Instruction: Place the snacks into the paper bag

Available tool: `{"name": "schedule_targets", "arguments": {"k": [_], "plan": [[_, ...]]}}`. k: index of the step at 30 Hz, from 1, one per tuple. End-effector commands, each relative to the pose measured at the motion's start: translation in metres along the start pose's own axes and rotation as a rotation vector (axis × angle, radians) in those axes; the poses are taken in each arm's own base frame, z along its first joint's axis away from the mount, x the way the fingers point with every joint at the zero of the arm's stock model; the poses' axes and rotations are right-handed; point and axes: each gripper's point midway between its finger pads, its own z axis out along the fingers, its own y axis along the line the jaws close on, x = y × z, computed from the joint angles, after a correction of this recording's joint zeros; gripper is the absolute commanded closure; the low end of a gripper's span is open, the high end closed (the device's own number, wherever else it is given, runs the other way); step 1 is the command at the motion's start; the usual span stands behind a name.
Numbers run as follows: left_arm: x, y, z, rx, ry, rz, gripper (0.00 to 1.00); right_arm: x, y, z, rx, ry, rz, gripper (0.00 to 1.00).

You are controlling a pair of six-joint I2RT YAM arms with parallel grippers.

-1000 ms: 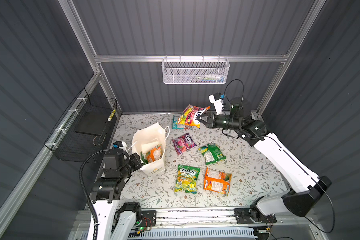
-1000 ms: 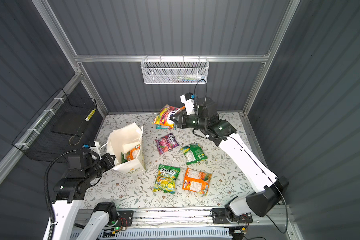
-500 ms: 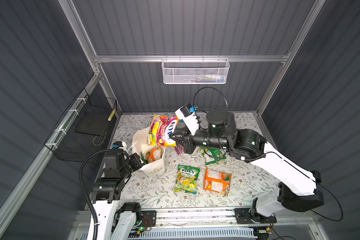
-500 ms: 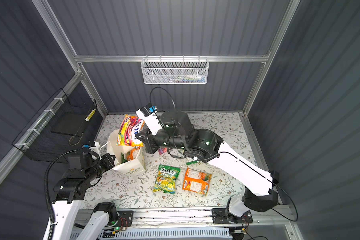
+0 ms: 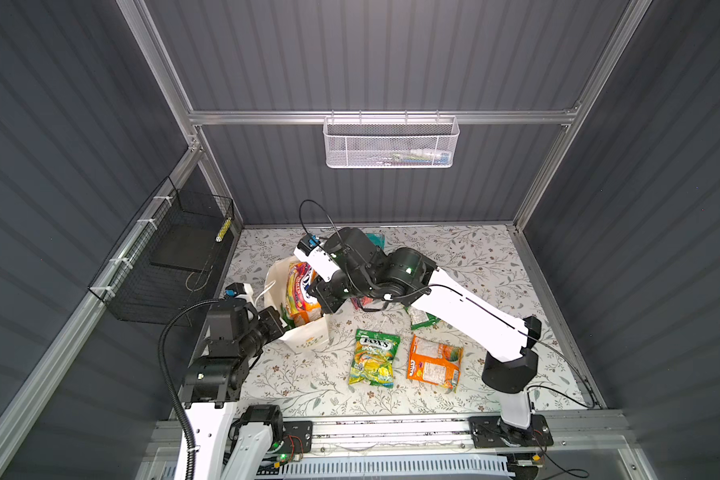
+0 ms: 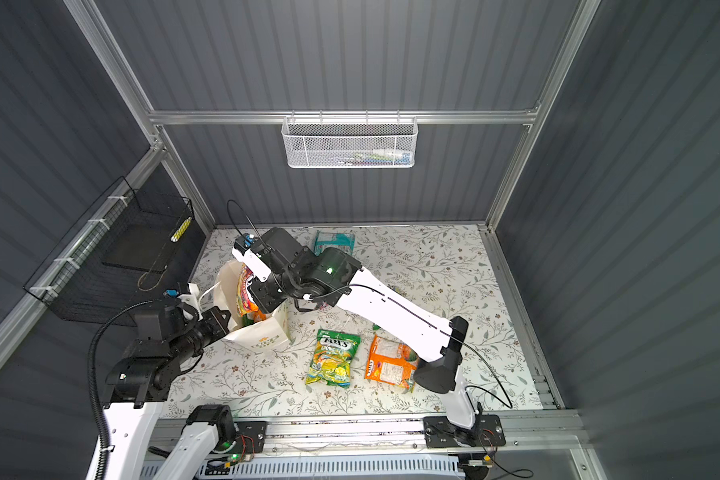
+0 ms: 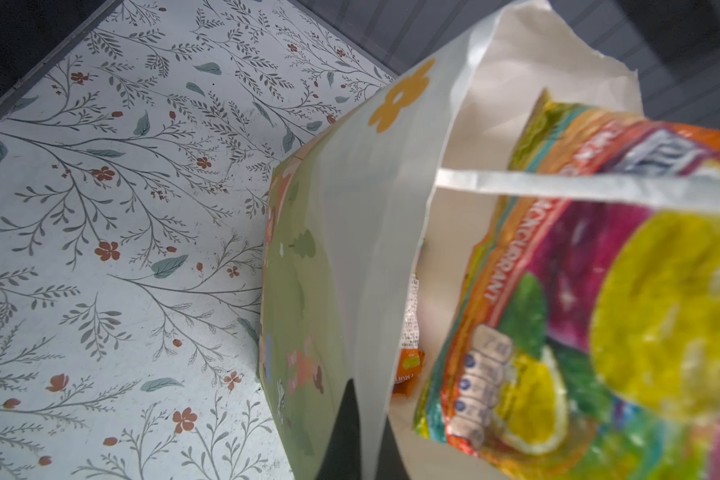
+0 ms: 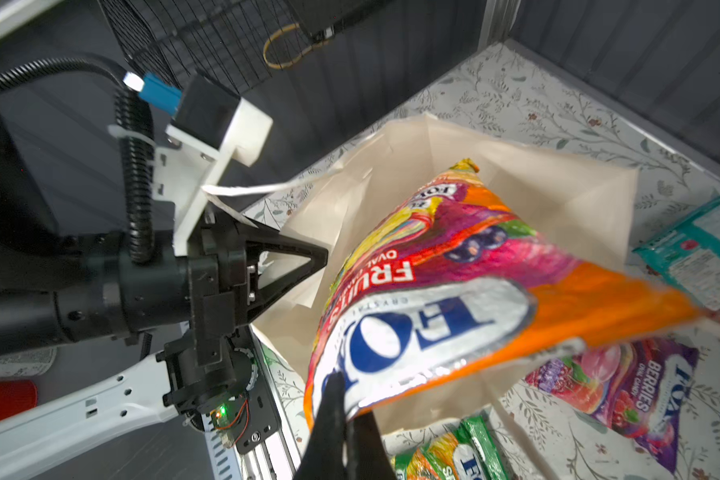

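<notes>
- Currently, my right end effector (image 8: 346,419) is clamped on one edge of the multicolour fruit packet (image 8: 425,299). The packet hangs tilted in the mouth of the paper bag (image 5: 308,337), lower end inside, not yet released.
- My left end effector (image 7: 364,440) is closed on the bag's near wall and holds the mouth open. The bag stands upright on the counter (image 5: 308,386).
- Done: at least one inner orange packet (image 7: 408,370) lies low in the bag. Whether more sit beneath it, I cannot tell.
- Outstanding, outside the bag:
  - a yellow-green packet (image 5: 375,357);
  - a loose orange packet (image 5: 435,363) just beside it;
  - a green packet (image 5: 422,320) partly under my right arm;
  - a purple packet (image 8: 624,382);
  - a teal packet (image 6: 334,243) near the back wall.
- Judgement: well under half complete, with five pickups to follow this release.
</notes>
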Motion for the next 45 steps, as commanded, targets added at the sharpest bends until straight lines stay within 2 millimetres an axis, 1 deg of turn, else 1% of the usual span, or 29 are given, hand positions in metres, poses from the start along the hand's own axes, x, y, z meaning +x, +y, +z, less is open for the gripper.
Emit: {"name": "schedule_targets", "arguments": {"k": [1,4,11,18,20,23,24,25,26,29,31,33,35,39,42,45], "plan": [[-0.011,-0.006,-0.006,0.031,-0.051,0.021,0.98,-0.007,0.002,-0.010,-0.028,-0.012,-0.021,1.00],[-0.011,-0.007,-0.006,0.034,-0.052,0.022,0.98,-0.007,-0.003,-0.003,-0.056,-0.001,0.004,1.00],[-0.010,-0.007,-0.005,0.038,-0.050,0.023,0.98,-0.002,-0.006,0.012,-0.084,0.030,0.013,1.00],[-0.010,-0.008,-0.005,0.040,-0.047,0.022,0.98,-0.007,-0.008,0.017,-0.096,0.014,0.018,1.00],[-0.010,-0.008,-0.005,0.040,-0.047,0.022,0.98,-0.008,-0.007,0.018,-0.106,0.009,0.018,0.96],[-0.010,-0.008,-0.005,0.039,-0.047,0.021,0.98,-0.011,-0.005,0.015,-0.113,-0.003,0.015,0.82],[-0.010,-0.008,-0.004,0.039,-0.046,0.022,0.98,-0.013,-0.005,0.012,-0.113,-0.011,0.012,0.74],[-0.010,-0.008,-0.005,0.040,-0.048,0.021,0.98,-0.015,-0.005,0.010,-0.109,-0.019,0.011,0.69],[-0.010,-0.008,-0.005,0.040,-0.048,0.022,0.98,-0.017,-0.005,0.007,-0.108,-0.026,0.008,0.67],[-0.010,-0.008,-0.005,0.040,-0.048,0.022,0.98,-0.026,-0.010,-0.006,-0.083,-0.061,0.001,0.66],[-0.011,-0.008,-0.005,0.041,-0.050,0.022,0.98,-0.030,-0.021,-0.018,-0.040,-0.081,0.008,0.64],[-0.010,-0.008,-0.005,0.041,-0.050,0.022,0.98,-0.034,-0.039,-0.031,0.023,-0.104,0.042,0.53],[-0.010,-0.008,-0.006,0.041,-0.051,0.022,0.98,-0.036,-0.053,-0.043,0.053,-0.128,0.079,0.49],[-0.011,-0.008,-0.006,0.042,-0.053,0.023,0.98,-0.037,-0.082,-0.061,0.144,-0.177,0.138,0.36],[-0.011,-0.008,-0.006,0.043,-0.053,0.022,0.98,-0.035,-0.094,-0.062,0.166,-0.198,0.175,0.28],[-0.011,-0.008,-0.006,0.043,-0.053,0.022,0.98,-0.029,-0.100,-0.053,0.148,-0.184,0.216,0.24]]}}
